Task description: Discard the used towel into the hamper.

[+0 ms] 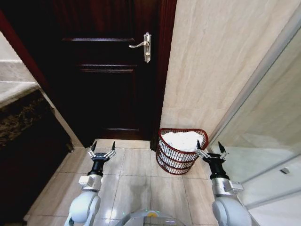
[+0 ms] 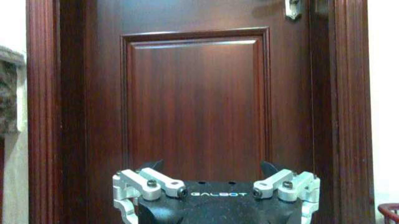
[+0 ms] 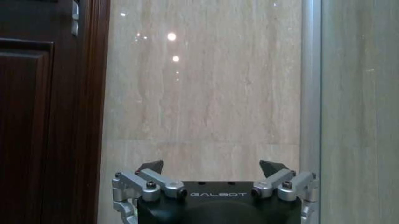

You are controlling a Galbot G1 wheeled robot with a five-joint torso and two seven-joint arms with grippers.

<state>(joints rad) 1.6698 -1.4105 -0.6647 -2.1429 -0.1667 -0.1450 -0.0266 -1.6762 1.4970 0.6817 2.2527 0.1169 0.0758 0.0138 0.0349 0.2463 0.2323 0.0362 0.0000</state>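
Observation:
The hamper [image 1: 179, 165], a small round reddish-brown wire basket, stands on the tiled floor against the beige wall, right of the door. A white towel [image 1: 182, 140] lies bunched inside it, filling the top. My right gripper [image 1: 210, 147] is held open just right of the hamper's rim, with nothing between its fingers. My left gripper [image 1: 102, 150] is open and empty over the floor in front of the door, well left of the hamper. A sliver of the hamper's rim [image 2: 389, 211] shows in the left wrist view. Both wrist views show open jaws.
A dark wooden door [image 1: 110, 70] with a silver handle [image 1: 142, 45] is straight ahead. A dark stone-topped counter [image 1: 21, 122] runs along the left. A glass shower panel [image 1: 268, 136] with a metal frame stands on the right. Beige floor tiles [image 1: 136, 181] lie between.

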